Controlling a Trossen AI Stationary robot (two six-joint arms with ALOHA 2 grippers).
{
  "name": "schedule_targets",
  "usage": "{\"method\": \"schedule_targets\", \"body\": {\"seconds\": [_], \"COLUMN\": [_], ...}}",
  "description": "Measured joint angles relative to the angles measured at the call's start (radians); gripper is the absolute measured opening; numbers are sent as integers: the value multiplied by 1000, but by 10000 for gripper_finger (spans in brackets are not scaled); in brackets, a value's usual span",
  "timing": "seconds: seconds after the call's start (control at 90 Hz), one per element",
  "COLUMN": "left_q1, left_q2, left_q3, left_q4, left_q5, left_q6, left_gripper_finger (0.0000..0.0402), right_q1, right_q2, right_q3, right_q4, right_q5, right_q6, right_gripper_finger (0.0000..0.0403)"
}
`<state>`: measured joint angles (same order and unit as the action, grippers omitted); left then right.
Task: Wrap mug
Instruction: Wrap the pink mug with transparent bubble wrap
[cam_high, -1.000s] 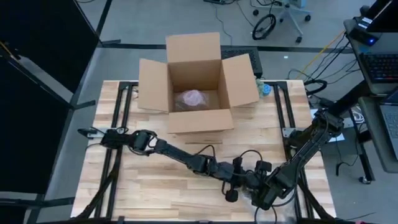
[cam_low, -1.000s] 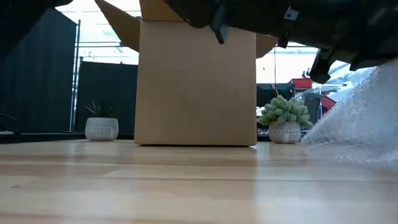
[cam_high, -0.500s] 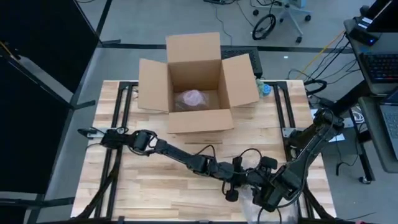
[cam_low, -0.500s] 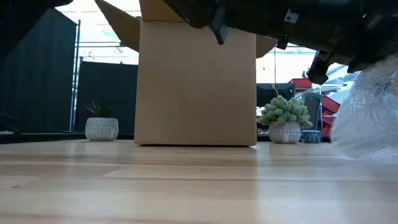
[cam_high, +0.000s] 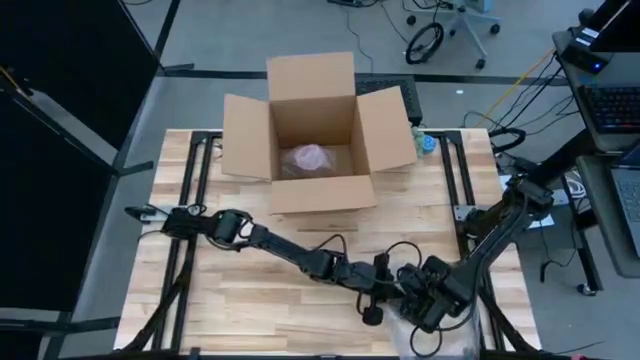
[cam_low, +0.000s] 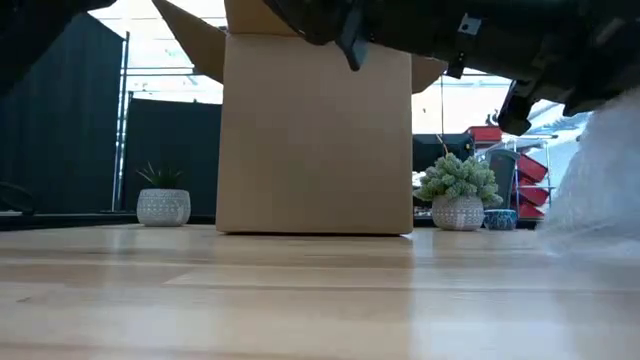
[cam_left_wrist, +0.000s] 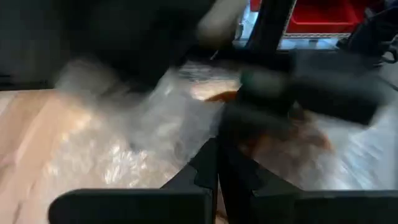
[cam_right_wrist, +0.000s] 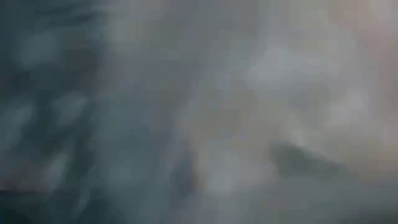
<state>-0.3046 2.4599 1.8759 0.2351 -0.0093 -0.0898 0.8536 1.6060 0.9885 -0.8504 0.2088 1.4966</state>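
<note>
While both grippers meet at the table's near right edge, left gripper (cam_high: 392, 290) and right gripper (cam_high: 425, 310) sit on bubble wrap (cam_low: 600, 190); finger state cannot be told.

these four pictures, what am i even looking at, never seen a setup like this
Two robot arms work at a wooden table. One picture looks straight down, one looks level across the tabletop, and two come from cameras on the arms' wrists. An open box stands at the far side with a wrapped bundle inside. Both arms meet at the near edge over bubble wrap. The left tool is shut on the wrap. The right tool is pressed into it, and its own camera shows only blur.
</note>
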Motion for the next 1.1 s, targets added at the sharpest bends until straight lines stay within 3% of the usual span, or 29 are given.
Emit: {"method": "schedule_targets", "body": {"seconds": [0.189,0.289,0.478,0.578,0.7,1.1], "left_q1": [1,2,2,0,1,-1], "left_q2": [0,0,0,0,0,0], "left_q3": [-1,-1,-1,0,-1,-2], "left_q4": [-7,-4,-2,2,2,6], "left_q5": [1,-1,-3,-6,-1,0], "left_q6": [-1,-1,1,2,1,1], "left_gripper_finger": [0,0,0,0,0,0], "right_q1": [-10,-10,-7,-6,-5,1], "right_q2": [-6,-4,-3,-1,-1,1], "right_q3": [-75,-79,-84,-83,-85,-88], "right_q4": [91,104,119,124,130,122], "right_q5": [-16,-19,15,27,40,44], "right_q6": [15,9,-1,-21,-8,-16], "right_gripper_finger": [243,191,52,27,39,205]}}
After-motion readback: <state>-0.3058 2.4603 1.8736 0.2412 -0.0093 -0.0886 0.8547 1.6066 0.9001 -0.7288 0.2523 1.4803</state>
